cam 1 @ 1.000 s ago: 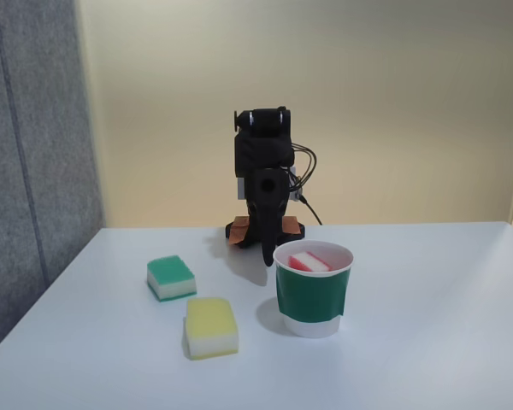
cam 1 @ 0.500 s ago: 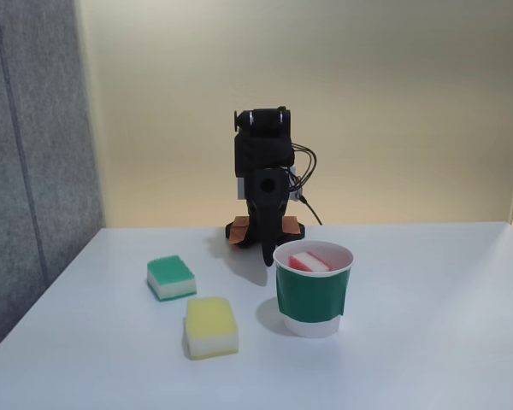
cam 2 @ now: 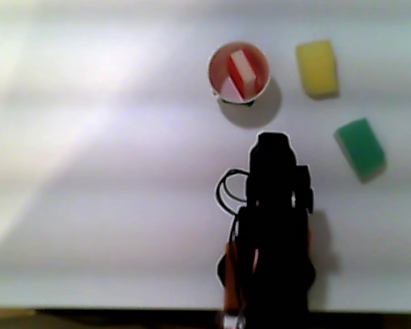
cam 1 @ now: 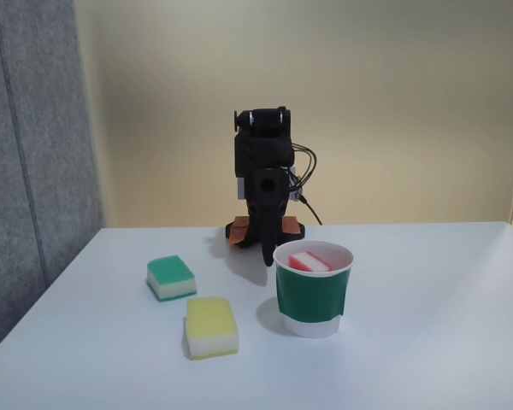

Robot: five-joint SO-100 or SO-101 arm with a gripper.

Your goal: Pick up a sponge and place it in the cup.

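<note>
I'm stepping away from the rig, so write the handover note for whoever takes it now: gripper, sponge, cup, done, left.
Gripper: folded back at the arm's base behind the cup, tip pointing down, holding nothing; the views do not settle whether it is open or shut.
Sponge: inside the cup, leaning on the inner wall, also seen in the other view.
Cup: upright on the white table, just in front of the arm.
Green sponge and yellow sponge: on the table to the cup's left in the fixed view, untouched.
Done: sponge placed in the cup, arm withdrawn.
Left: nothing for this sponge.
</note>
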